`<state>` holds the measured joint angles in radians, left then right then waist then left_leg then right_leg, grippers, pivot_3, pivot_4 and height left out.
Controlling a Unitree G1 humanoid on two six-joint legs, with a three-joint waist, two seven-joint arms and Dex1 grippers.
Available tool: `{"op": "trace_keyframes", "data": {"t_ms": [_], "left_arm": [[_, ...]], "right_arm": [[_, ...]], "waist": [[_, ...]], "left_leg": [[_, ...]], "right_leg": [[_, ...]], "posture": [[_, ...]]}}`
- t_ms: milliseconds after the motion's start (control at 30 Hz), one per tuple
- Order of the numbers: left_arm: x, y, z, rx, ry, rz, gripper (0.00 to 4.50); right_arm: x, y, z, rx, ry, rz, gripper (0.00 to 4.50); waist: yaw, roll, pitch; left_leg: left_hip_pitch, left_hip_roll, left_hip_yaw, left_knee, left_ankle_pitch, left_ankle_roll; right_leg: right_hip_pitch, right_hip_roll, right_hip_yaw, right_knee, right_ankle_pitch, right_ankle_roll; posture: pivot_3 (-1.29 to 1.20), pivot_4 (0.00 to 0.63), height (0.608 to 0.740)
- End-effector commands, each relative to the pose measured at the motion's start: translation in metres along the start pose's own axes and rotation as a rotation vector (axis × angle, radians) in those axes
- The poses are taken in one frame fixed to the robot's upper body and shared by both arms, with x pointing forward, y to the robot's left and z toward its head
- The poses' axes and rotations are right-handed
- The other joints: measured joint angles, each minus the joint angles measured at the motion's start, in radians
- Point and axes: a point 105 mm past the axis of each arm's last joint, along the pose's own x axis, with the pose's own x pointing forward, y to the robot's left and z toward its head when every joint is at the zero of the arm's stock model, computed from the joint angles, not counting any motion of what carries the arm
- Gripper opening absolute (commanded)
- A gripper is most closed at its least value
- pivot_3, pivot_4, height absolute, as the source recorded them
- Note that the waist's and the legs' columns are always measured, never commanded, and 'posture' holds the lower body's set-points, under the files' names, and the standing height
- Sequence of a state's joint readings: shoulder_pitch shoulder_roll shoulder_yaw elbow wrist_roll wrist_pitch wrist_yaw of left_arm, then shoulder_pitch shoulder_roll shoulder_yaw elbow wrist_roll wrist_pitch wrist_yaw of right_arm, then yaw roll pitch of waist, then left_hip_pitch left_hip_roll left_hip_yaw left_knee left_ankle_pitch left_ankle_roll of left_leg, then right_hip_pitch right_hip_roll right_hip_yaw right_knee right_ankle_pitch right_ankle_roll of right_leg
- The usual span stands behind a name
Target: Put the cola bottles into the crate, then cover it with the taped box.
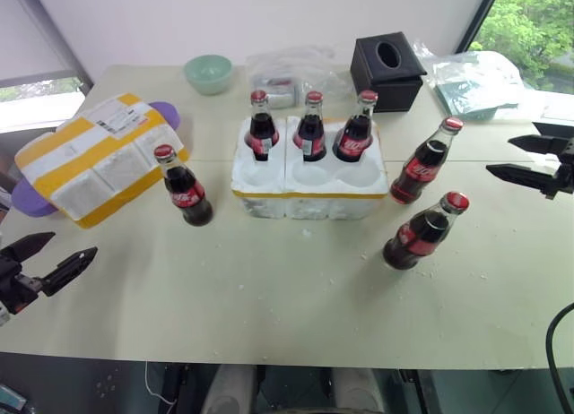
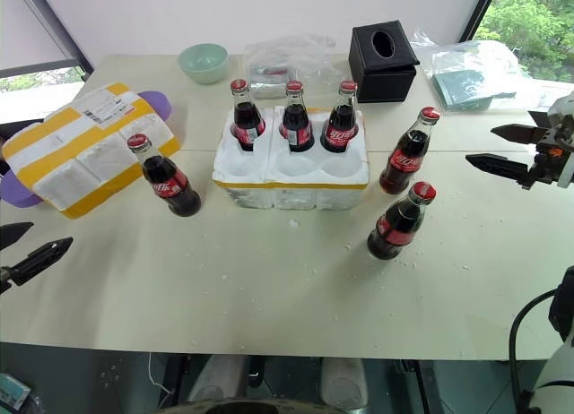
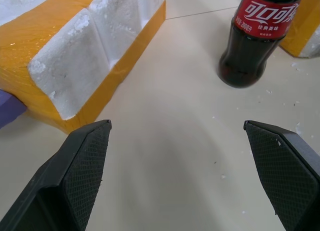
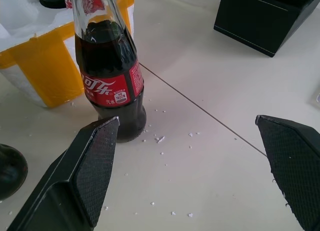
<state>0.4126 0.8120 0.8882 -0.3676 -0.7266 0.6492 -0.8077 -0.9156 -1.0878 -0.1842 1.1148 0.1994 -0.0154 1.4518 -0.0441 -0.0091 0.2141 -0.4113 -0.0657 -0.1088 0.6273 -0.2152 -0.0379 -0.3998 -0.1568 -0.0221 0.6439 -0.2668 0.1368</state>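
The left gripper [image 1: 52, 260] hovers over the near left corner of the desk [image 1: 269, 297], its two black fingers spread wide and holding nothing. Bare desk lies ahead of it, up to a lone cola bottle [image 1: 183, 186] standing between the taped box [image 1: 94, 156] and the crate [image 1: 309, 183]. The left wrist view shows the open lane closely: the box's yellow-banded edge on one side, that bottle's base on the other, pale desk between, with neither finger touching anything.

The right gripper [image 1: 534, 159] hangs over the right side of the desk, also spread wide and empty, pointing toward the middle. Two more cola bottles stand near it, apart from each other: one just beside the crate's right end [image 1: 427, 163], one nearer the front edge [image 1: 423, 231]. The right wrist view looks at the first of these, close to the crate's yellow band, with white crumbs on the desk around its base and the black tissue box [image 4: 265, 16] behind.

The crate sits mid-desk with three bottles [image 1: 310, 127] upright in its back row; its three front wells are empty. The broad front strip of the desk is open apart from crumbs.

The taped box lies tilted at the far left, resting on a purple thing [image 1: 31, 199] that sticks out beneath it. Along the back edge stand a green bowl [image 1: 208, 73], clear plastic bags [image 1: 296, 69] and the tissue box.
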Motion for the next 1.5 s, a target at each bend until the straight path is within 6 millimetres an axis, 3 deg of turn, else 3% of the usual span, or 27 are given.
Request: {"op": "trace_keyframes", "data": {"t_ms": [33,300,467,600,733,833,1100,1200,1500], "left_arm": [[-0.002,-0.001,0.009,0.034,-0.036,-0.003,4.44],[0.000,0.001,0.012,-0.014,-0.058,-0.009,4.44],[0.003,0.001,0.019,0.011,-0.082,-0.015,4.44],[0.010,-0.009,0.029,0.008,-0.108,-0.099,4.44],[0.023,-0.015,0.037,0.021,-0.107,-0.171,4.44],[0.037,-0.020,0.040,0.031,-0.104,-0.231,4.44],[0.075,-0.030,0.039,0.054,-0.100,-0.335,4.44],[0.091,-0.035,0.038,0.080,-0.095,-0.369,4.44],[0.133,-0.056,0.044,0.166,-0.097,-0.467,4.44]], "right_arm": [[-0.008,-0.006,0.018,-0.046,-0.050,-0.033,4.50],[-0.008,-0.004,0.017,0.014,-0.053,-0.011,4.50],[-0.006,-0.006,0.021,-0.035,-0.047,-0.032,4.50],[-0.015,-0.003,0.041,-0.041,-0.067,0.016,4.50],[-0.023,0.005,0.076,-0.072,-0.100,0.095,4.50],[-0.025,0.024,0.111,-0.104,-0.141,0.189,4.50],[-0.029,0.099,0.170,-0.170,-0.215,0.503,4.50],[-0.028,0.116,0.179,-0.175,-0.243,0.572,4.50],[-0.023,0.150,0.177,-0.191,-0.240,0.668,4.50]], "waist": [[0.000,0.000,0.000],[0.000,0.000,0.000],[0.000,0.000,0.000],[0.000,0.000,0.000],[0.000,0.001,0.001],[0.000,0.001,0.001],[0.002,0.001,0.001],[0.005,0.001,0.001],[0.017,0.000,0.001]], "left_leg": [[0.000,0.001,0.000,0.000,0.000,0.000],[0.001,0.006,0.002,0.000,0.000,0.000],[0.001,0.008,0.003,0.000,0.000,0.000],[0.001,0.008,0.006,0.001,0.000,0.000],[0.001,0.007,0.013,0.000,0.000,0.000],[0.002,0.008,0.016,0.000,0.000,0.000],[0.002,0.009,0.020,-0.001,-0.001,0.001],[0.001,0.009,0.021,0.000,-0.001,0.001],[0.000,0.009,0.022,0.001,-0.001,0.001]], "right_leg": [[0.000,0.000,0.000,0.000,0.000,0.000],[0.000,0.005,0.001,0.000,0.001,-0.002],[-0.001,0.006,0.002,0.000,0.001,-0.003],[-0.002,0.006,0.005,0.000,0.002,-0.003],[-0.006,0.006,0.011,0.002,0.002,-0.003],[-0.007,0.006,0.014,0.002,0.002,-0.003],[-0.010,0.007,0.016,0.002,0.004,0.000],[-0.010,0.007,0.016,0.002,0.005,0.000],[-0.011,0.007,0.017,0.002,0.008,0.004]], "posture": [[0.00,0.150,0.737],[0.00,0.150,0.737],[0.00,0.150,0.737],[0.00,0.150,0.737],[0.00,0.150,0.737],[0.00,0.150,0.737],[0.00,0.150,0.737],[0.00,0.150,0.737],[0.00,0.150,0.737]]}}
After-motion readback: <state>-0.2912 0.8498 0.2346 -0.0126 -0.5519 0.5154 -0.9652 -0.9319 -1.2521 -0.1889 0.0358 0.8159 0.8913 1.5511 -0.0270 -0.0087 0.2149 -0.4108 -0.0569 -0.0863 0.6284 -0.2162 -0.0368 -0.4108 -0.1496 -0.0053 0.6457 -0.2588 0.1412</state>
